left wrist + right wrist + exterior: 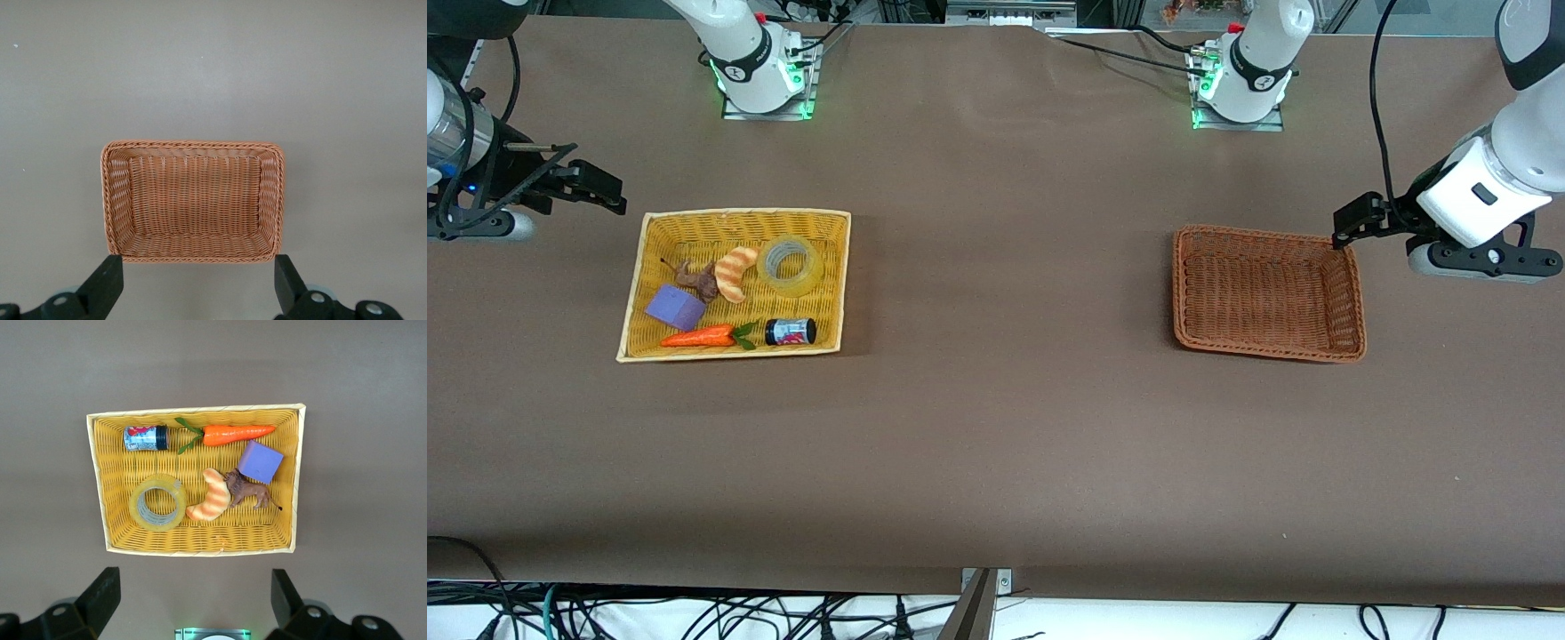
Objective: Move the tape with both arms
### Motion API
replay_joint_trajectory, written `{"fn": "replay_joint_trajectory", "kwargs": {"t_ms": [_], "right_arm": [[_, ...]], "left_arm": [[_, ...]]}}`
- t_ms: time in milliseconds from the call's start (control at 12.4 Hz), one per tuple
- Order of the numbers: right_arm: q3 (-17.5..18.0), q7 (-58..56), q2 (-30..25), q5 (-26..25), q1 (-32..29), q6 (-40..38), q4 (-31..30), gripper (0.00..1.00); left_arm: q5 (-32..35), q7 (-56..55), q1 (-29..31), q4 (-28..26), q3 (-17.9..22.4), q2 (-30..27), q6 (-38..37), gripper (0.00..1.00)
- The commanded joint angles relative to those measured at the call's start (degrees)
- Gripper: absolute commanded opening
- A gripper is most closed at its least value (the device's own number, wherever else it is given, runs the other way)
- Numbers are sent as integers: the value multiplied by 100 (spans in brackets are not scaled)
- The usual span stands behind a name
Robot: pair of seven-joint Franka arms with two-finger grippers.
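The tape [790, 265], a yellowish translucent roll with a grey-white core, lies flat in the yellow basket [738, 214] toward the right arm's end of the table. It also shows in the right wrist view [158, 502]. My right gripper [615, 190] is open and empty, up over the table beside that basket's corner; its own view [193, 595] shows the basket [200, 409] whole. My left gripper [1344, 228] is open and empty, over the table beside a corner of the brown wicker basket [1267, 235], which is empty [193, 143]. Its jaws [198, 280] stand wide apart.
The yellow basket also holds a black jar with a pink label [790, 332], a toy carrot [698, 337], a purple block [676, 307], a croissant [735, 272] and a small brown animal figure [696, 277]. The arm bases [760, 76] [1240, 84] stand along the table's back edge.
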Motion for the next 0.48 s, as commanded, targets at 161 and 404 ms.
{"fn": "replay_joint_trajectory", "kwargs": {"t_ms": [161,404], "right_arm": [[-29,-68,-48,3,12,-65,-2,100],[-12,-147,109,-5,29,-143,-19,100]], "left_arm": [[-10,96,5,155,-2,72,-62,100],[-10,96,5,155,-2,72,-62,100]]}}
